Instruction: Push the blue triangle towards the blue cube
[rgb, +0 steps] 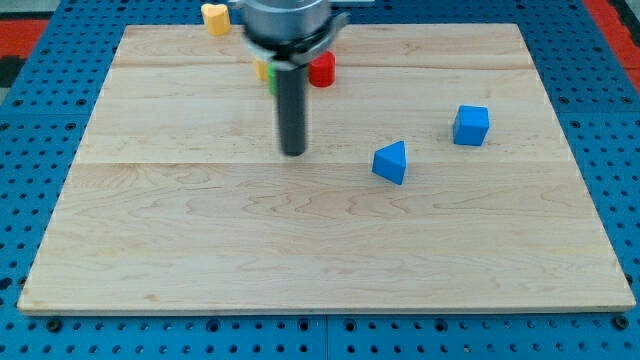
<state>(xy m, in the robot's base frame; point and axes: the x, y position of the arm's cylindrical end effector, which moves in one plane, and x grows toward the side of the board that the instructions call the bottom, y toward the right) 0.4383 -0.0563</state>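
While the rod stands upright over the wooden counter (200, 250), the yellow block (214, 18) sits at upper left edge. Yellow/green bits (264, 70) peek out behind the rod; tip (294, 152) rests on bare wood, centre-left. No hand on this rig. Red block (322, 69) just right of rod. Blue triangle (391, 162) lies right of tip, apart; blue cube (471, 125) near it, upper right.

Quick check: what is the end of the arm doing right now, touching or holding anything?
My tip: no jaws, holding nothing; it rests on bare wooden board, apart from the blue triangle block to the view's right.
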